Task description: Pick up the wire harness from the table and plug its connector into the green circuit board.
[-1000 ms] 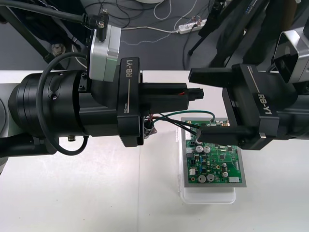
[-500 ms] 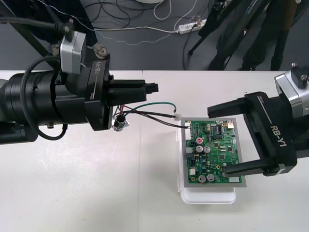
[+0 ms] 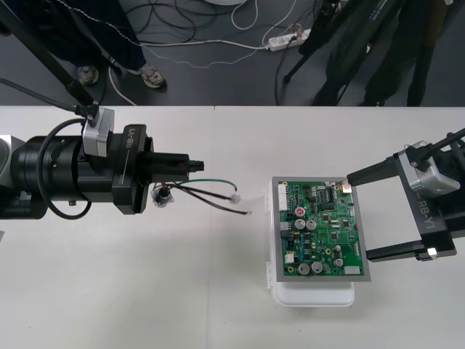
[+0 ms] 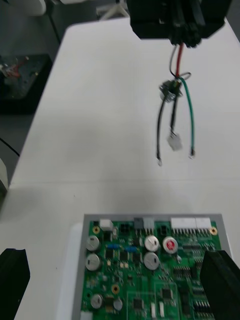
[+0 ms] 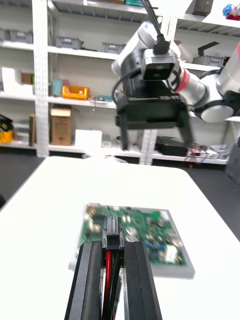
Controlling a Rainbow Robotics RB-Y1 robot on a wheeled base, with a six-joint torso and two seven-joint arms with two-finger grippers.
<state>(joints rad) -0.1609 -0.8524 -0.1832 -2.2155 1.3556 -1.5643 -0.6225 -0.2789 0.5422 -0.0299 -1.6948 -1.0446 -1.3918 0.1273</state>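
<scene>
The wire harness (image 4: 172, 112) is clamped in the left gripper's (image 3: 196, 165) 2 jaws, closed on its black plug (image 5: 112, 234) and its red and black wires, left of the green circuit board (image 3: 320, 233) and well apart from it. Its round metal socket (image 3: 161, 196) hangs beside the jaws. The board lies on a white base (image 3: 312, 294) on the plain pale tabletop (image 3: 145, 291). The right gripper (image 3: 359, 216) is at the board's right edge, jaws wide apart. Beyond the far edge, cables (image 3: 171, 16) and a power strip (image 3: 287, 40) lie on dark floor (image 3: 218, 80).
</scene>
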